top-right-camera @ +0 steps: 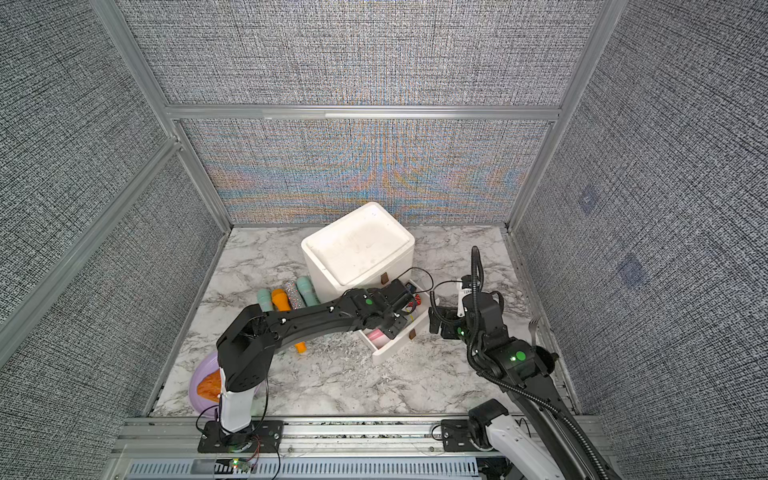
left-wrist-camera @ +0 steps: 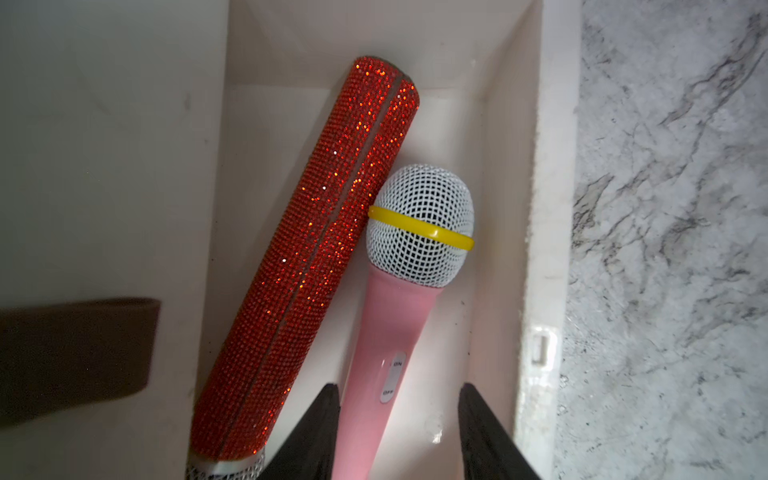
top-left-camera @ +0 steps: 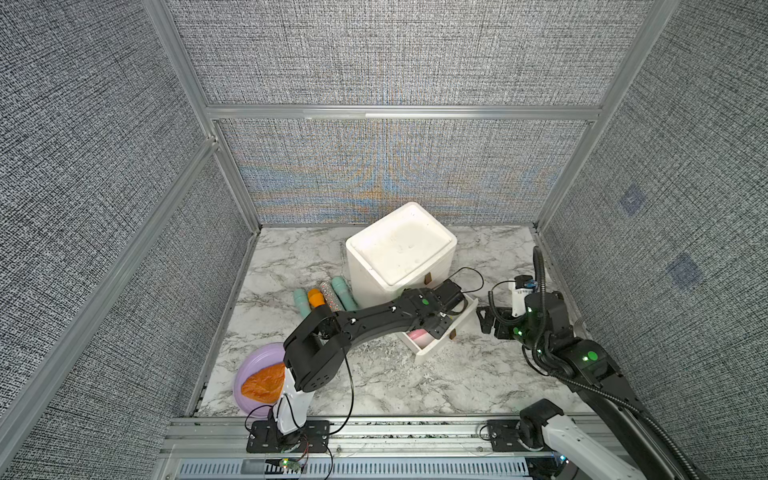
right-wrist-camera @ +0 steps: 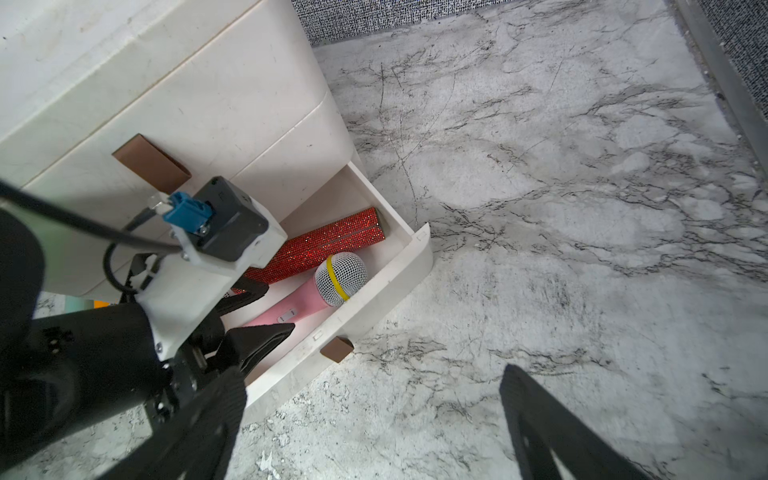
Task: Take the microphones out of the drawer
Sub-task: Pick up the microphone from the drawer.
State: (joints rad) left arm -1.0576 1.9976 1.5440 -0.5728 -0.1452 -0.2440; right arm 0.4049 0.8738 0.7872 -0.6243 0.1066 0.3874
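- Pink mic (left-wrist-camera: 395,324) lies flat in the open bottom drawer (left-wrist-camera: 544,208), mesh head with a yellow ring toward the drawer's end wall.
- Red glitter mic (left-wrist-camera: 316,249) lies beside it, touching its head, on the cabinet side.
- My left gripper (left-wrist-camera: 399,386) is down in the drawer, jaws partly open and straddling the pink handle near the switch. One finger (left-wrist-camera: 328,415) is just beside the handle, the other stands apart, so no clamp.
- My right gripper (right-wrist-camera: 370,374) hovers over the table (top-left-camera: 374,386) just beside the drawer front, jaws spread wide, holding nothing.
- Cabinet (top-left-camera: 399,245) stands at the back. Four more mics (top-left-camera: 328,297) lie on the table beside it.
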